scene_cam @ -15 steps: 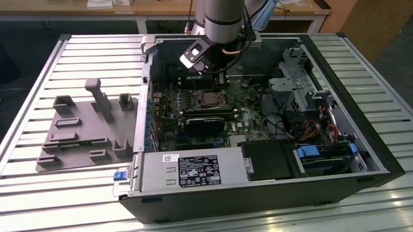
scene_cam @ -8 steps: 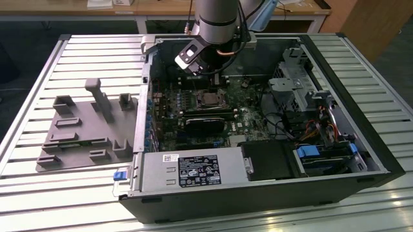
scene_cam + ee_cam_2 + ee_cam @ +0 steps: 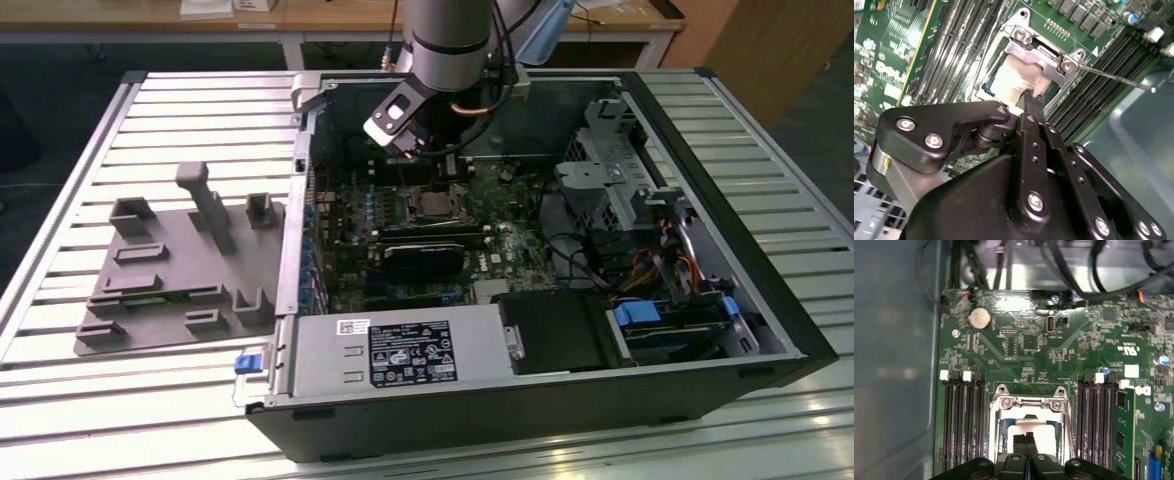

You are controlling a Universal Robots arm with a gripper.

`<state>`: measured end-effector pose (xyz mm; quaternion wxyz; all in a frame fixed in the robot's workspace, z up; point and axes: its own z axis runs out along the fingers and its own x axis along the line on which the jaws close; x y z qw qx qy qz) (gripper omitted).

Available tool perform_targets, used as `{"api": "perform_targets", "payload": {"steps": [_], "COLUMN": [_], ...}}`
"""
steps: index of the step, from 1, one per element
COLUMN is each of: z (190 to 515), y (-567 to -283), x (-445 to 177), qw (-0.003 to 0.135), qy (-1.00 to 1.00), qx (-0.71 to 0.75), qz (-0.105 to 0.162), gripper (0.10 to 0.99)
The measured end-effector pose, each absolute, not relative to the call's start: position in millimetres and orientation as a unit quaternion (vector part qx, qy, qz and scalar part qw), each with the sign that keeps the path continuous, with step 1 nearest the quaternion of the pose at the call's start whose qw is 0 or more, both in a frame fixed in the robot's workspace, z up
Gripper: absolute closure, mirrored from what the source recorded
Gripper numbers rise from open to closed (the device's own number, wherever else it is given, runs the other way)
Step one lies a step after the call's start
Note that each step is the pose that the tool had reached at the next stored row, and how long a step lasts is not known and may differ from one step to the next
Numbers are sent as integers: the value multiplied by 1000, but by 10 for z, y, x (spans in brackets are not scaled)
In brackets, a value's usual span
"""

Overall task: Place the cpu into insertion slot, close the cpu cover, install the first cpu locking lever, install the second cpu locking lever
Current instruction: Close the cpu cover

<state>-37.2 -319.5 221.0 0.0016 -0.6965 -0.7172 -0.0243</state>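
One robot arm (image 3: pixel 447 40) carries one gripper (image 3: pixel 1026 439) with two fingers (image 3: pixel 1019 446). One open computer case (image 3: pixel 747 330) sits on one slatted table (image 3: pixel 80 420), and one grey moulded tray (image 3: pixel 160 290) lies at the exterior view's left. Inside the case are one motherboard (image 3: pixel 1019 345), one black card (image 3: pixel 424 255) and one labelled power supply (image 3: pixel 387 350). The board carries one cpu (image 3: pixel 1029 427), one insertion slot (image 3: pixel 984 89) and one cpu cover (image 3: pixel 1036 55) with two screws (image 3: pixel 1007 402) at its hinge. It also has one round coin cell (image 3: pixel 979 318) and two banks of memory slots (image 3: pixel 961 420), one on either side of the socket.
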Motion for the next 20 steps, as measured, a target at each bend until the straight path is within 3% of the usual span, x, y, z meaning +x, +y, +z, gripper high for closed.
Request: {"api": "perform_targets", "payload": {"steps": [20], "z": [2191], "y": [-3194], "x": [-372], "qw": [5], "qy": [-832], "qx": [-555], "qz": [-22], "gripper": [984]}}
